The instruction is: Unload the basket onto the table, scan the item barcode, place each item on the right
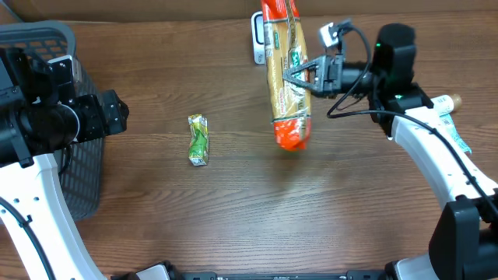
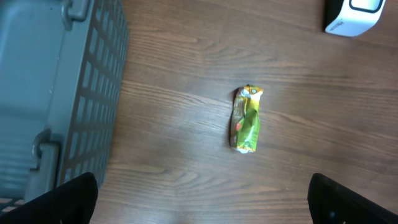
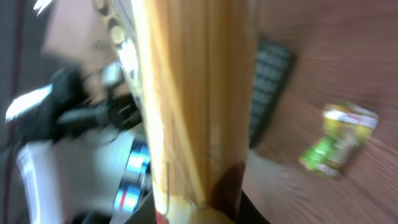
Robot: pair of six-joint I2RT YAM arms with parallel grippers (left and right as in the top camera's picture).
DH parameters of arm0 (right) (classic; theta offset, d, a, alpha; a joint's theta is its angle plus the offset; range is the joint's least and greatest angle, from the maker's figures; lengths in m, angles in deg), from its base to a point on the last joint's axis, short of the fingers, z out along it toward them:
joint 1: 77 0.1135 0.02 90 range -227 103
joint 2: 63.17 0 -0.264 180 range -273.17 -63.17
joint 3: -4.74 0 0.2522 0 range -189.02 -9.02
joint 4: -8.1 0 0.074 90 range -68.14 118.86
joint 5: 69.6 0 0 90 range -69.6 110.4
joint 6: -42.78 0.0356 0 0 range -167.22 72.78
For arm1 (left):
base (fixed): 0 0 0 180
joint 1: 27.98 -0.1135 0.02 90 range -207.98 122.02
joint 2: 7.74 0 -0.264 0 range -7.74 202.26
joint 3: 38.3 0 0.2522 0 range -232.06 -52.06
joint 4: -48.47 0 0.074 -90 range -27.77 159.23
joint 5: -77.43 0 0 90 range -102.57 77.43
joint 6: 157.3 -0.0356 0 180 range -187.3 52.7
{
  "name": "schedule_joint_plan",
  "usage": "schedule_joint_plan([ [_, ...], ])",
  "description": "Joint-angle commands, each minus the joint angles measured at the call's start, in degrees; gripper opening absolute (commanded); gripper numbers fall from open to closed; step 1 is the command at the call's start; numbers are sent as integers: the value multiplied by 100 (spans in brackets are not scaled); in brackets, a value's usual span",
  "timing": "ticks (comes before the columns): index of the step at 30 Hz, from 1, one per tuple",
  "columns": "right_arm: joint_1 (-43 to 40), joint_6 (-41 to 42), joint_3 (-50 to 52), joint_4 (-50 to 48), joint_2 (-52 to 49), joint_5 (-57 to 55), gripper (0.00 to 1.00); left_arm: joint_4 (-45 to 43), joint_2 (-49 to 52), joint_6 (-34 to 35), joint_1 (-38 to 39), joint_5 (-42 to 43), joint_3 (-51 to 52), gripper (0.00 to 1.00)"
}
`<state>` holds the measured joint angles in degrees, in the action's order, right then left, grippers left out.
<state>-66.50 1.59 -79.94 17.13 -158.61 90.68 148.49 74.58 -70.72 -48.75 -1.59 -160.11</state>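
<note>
Right claw (image 1: 298,76), seen from overhead, is clenched around the middle of a long clear plastic spaghetti packet with orange-red ends (image 1: 285,101). The packet runs lengthwise away from the camera's lower edge. Its far end overlaps a white box-shaped barcode scanner (image 1: 257,43) at the back of the brown wooden desk (image 1: 233,218). A small green foil sachet (image 1: 198,140) lies flat on the desk, well apart from the packet and to its left. Left claw (image 1: 111,111) hangs released beside a grey plastic lattice basket (image 1: 47,39) at the left edge. A white-labelled bottle (image 1: 449,106) lies near the right arm.

From the left wrist, the left claw (image 2: 208,205) shows only two dark fingertips (image 2: 71,199) at the lower corners, spread wide with nothing between them. The green foil sachet (image 2: 247,119) lies on bare wood ahead. The basket (image 2: 74,93) fills the left side, and a corner of the barcode scanner (image 2: 351,15) shows at top right.

From the right wrist, the picture is blurred. The spaghetti packet (image 3: 199,106) fills the middle, close to the lens and upright in the frame. The claw's own fingers cannot be made out clearly here. The green foil sachet (image 3: 339,140) lies on the desk at right, and a dark grid that looks like the basket (image 3: 272,81) sits behind it.
</note>
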Motion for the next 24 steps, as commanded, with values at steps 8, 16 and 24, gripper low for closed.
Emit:
schedule_joint_plan([
  [8,372,-2881,-1309,3657,66,-5014,3,9,44,-111,-20,48,-37,99],
  [16,1126,-4135,-3206,4701,-876,-7656,3,9,61,-111,-20,46,-37,100],
  [24,1537,-5025,-4719,4907,-2651,-9110,4,11,61,-111,-22,46,-37,100],
])
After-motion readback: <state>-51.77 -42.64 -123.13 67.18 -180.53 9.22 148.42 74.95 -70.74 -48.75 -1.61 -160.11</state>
